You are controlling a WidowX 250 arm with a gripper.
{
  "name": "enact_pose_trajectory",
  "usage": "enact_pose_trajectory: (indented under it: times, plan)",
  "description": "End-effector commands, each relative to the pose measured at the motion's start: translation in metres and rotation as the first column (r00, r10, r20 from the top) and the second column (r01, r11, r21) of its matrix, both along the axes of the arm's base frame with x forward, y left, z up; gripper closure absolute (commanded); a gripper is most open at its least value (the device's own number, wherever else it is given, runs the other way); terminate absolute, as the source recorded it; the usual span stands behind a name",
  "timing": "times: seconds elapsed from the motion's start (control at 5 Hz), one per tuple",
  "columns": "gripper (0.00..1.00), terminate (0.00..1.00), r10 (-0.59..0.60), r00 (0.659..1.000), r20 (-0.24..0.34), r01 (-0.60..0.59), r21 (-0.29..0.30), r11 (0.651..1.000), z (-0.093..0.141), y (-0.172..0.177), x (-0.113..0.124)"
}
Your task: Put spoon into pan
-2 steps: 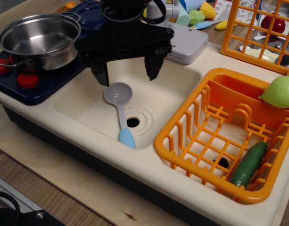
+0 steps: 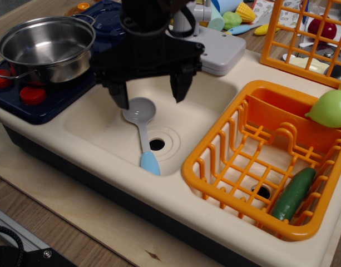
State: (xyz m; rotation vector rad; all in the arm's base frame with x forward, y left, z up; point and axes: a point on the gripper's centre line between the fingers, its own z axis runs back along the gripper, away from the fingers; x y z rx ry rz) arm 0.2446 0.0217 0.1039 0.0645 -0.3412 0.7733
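One spoon (image 2: 141, 123), one pan (image 2: 45, 47).

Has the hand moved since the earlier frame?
Yes. The hand has dropped slightly toward the spoon lying in the sink, fingers open.

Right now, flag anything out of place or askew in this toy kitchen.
The spoon lies in the sink basin, its blue handle end past the drain hole, rather than in the pan on the stove. The open gripper hangs above its bowl. Nothing looks spilled or broken.
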Motion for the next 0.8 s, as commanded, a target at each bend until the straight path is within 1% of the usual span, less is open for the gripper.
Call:
enact_pose_trajectory:
  times: [0.0,0.2,0.4,0.6]
  plan:
    - [0.00,0.00,0.018,0.998,0.058,-0.018,-0.003,1.000,-0.017,0.004,0.012]
    - [0.00,0.00,0.031,0.996,0.081,-0.030,-0.008,1.000,-0.031,0.001,0.013]
    - [0.00,0.00,0.047,0.995,0.085,-0.045,-0.022,0.999,-0.043,0.000,0.009]
    - [0.00,0.00,0.090,0.993,0.078,-0.088,-0.028,0.996,-0.056,-0.010,0.002]
